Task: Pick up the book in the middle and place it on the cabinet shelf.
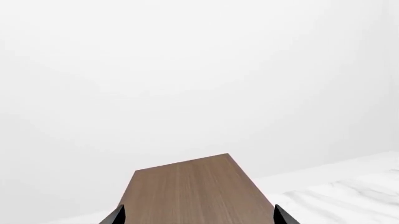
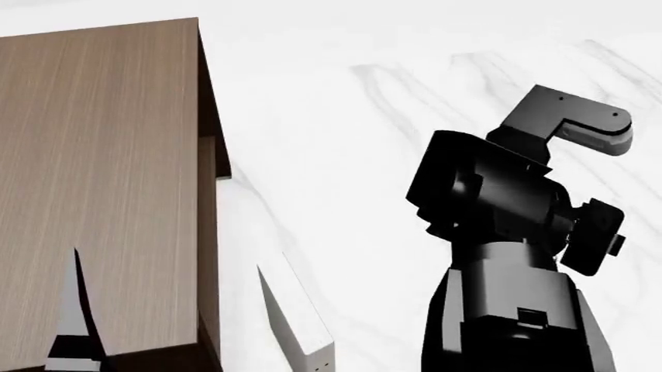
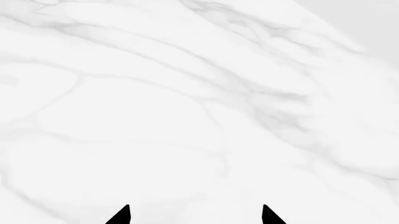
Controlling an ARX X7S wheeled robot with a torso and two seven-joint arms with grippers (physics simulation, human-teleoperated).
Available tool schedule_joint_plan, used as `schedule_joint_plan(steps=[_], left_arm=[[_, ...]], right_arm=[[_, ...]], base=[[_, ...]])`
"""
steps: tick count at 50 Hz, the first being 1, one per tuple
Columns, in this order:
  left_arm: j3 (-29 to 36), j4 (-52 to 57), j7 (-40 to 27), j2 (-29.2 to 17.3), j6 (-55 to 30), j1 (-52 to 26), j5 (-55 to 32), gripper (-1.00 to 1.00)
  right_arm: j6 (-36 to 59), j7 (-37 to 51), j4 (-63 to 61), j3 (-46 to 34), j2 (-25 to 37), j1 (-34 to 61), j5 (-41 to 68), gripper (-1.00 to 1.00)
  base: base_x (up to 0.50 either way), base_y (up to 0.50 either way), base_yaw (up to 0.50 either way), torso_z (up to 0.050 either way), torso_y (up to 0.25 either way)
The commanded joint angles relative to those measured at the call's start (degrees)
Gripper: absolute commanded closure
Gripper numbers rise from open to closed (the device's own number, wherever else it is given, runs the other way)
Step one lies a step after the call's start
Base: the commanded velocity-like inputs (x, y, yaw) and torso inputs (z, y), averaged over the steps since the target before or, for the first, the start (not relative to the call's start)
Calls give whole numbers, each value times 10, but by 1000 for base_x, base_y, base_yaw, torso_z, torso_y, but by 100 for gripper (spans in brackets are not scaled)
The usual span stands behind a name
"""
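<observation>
The brown wood-grain cabinet shelf (image 2: 98,155) fills the left of the head view, its flat top facing up. It also shows in the left wrist view (image 1: 193,186). My left gripper (image 1: 199,217) is open and empty short of the cabinet, facing it; no part of it shows in the head view. My right gripper (image 3: 196,215) is open and empty over the white marble table (image 3: 187,93). The charcoal-grey book shows at the lower left of the head view.
A pale off-white book with small dots (image 2: 300,325) stands on the marble table (image 2: 342,139) just right of the cabinet. My dark right arm (image 2: 507,232) rises at the right of the head view. A plain white wall is behind the cabinet.
</observation>
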Motion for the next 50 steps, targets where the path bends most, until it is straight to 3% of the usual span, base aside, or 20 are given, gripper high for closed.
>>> schedule_joint_plan(steps=[1, 50], left_arm=[[-18, 2, 25, 9, 15, 3, -24, -100], [-9, 4, 8, -4, 10, 0, -34, -100]], right_arm=[[7, -8, 0, 53, -10, -8, -14, -100], [-26, -51, 0, 93, -10, -54, -5, -100]], base=[[0, 0, 0, 0, 0], [0, 0, 0, 0, 0]])
